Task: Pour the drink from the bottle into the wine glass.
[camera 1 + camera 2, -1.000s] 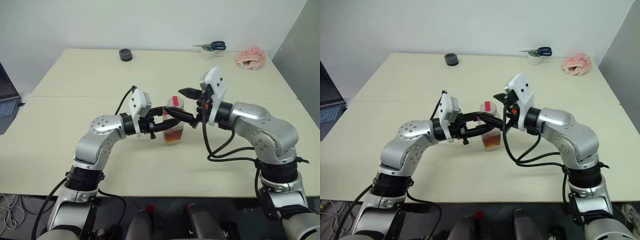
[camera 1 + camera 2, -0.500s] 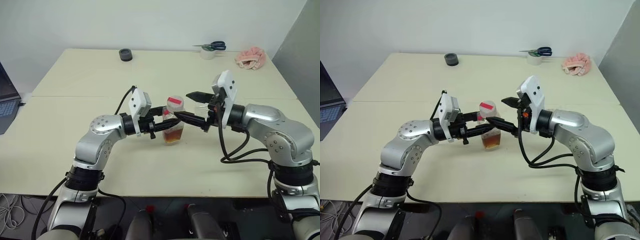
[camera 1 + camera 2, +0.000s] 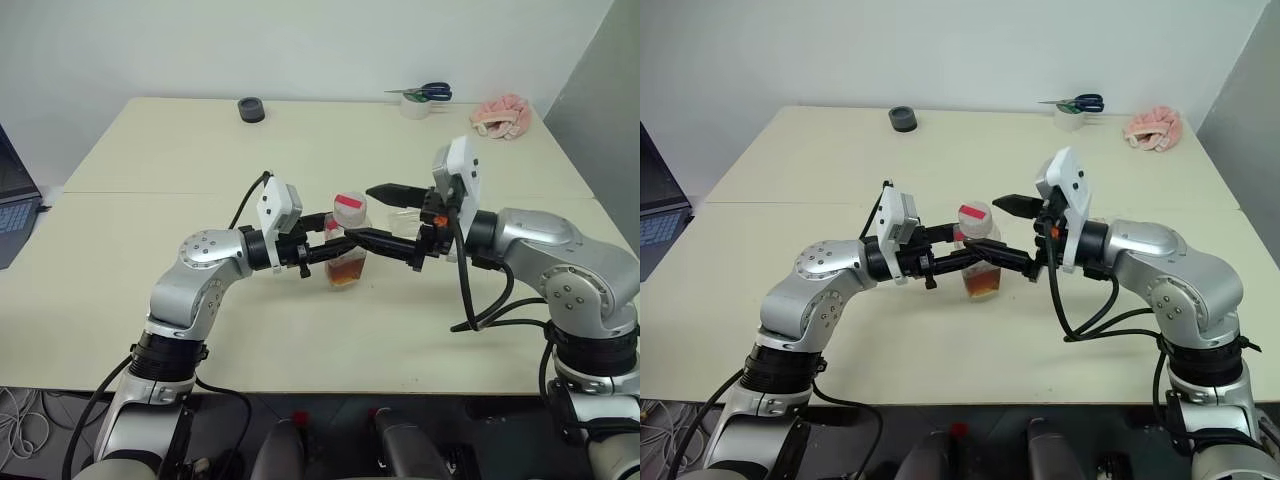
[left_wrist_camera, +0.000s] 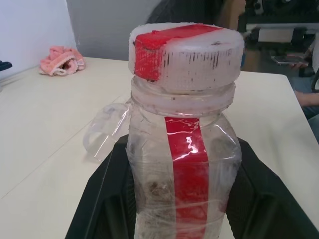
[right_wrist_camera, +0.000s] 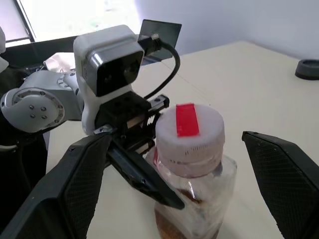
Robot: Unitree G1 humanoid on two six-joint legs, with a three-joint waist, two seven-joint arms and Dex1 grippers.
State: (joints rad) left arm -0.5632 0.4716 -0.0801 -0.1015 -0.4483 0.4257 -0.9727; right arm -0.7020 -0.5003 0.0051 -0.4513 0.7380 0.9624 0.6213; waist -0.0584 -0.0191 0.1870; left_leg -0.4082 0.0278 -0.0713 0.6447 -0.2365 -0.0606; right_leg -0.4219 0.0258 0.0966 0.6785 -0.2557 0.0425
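Note:
A small clear bottle (image 3: 347, 245) with a red label strip and a pale cap (image 3: 350, 204) marked red stands upright just above the table. A little reddish-brown drink (image 3: 346, 271) lies at its bottom. My left gripper (image 3: 333, 240) reaches in from the left and is shut on the bottle's body; its black fingers (image 4: 102, 199) flank the bottle. My right gripper (image 3: 364, 213) comes from the right and is open, one finger (image 5: 281, 174) on each side of the cap, not touching it. Behind the bottle a clear curved shape (image 4: 103, 130) looks like the wine glass.
On the cream table (image 3: 150, 160), a black round object (image 3: 251, 109) lies at the far left. Scissors on a tape roll (image 3: 423, 97) and a pink cloth (image 3: 500, 112) lie at the far right. A laptop (image 3: 10, 205) sits at the left edge.
My right gripper has drawn back to the right, away from the bottle's cap, and stays open. The left gripper and the bottle have not moved.

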